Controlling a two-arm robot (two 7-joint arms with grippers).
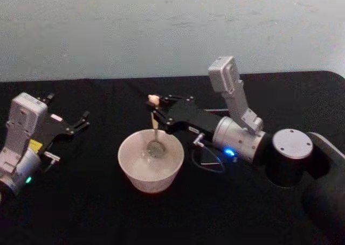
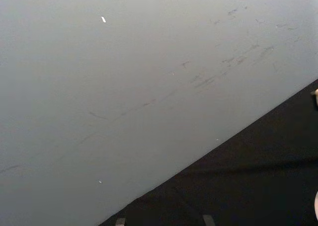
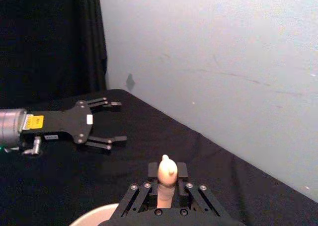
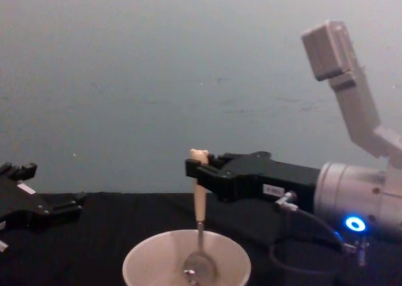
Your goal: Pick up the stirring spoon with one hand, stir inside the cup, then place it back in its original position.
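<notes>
1. The cup point(image 1: 151, 181) stands upright on the table, nearest the robot. The metal bowl of the spoon point(image 1: 155, 131) is lowered inside it, just below the rim.
2. The spoon is held upright over the cup by the right gripper point(image 1: 156, 111), whose fingers are clamped on the beige handle just under the bear head.
3. If wide circles were stirred, the rim could be struck by the thin neck and the cup pushed or tipped, since it is steadied by nothing.
4. Because the handle is gripped so high, the spoon could be twisted loose if its bowl were dragged hard along the cup's floor.
5. The left gripper point(image 1: 81, 122) is parked well apart on the left, with its fingers spread and nothing held.
6. The table point(image 1: 242, 212) is covered in black cloth. It is backed by a pale, scuffed wall point(image 1: 161, 29).
</notes>
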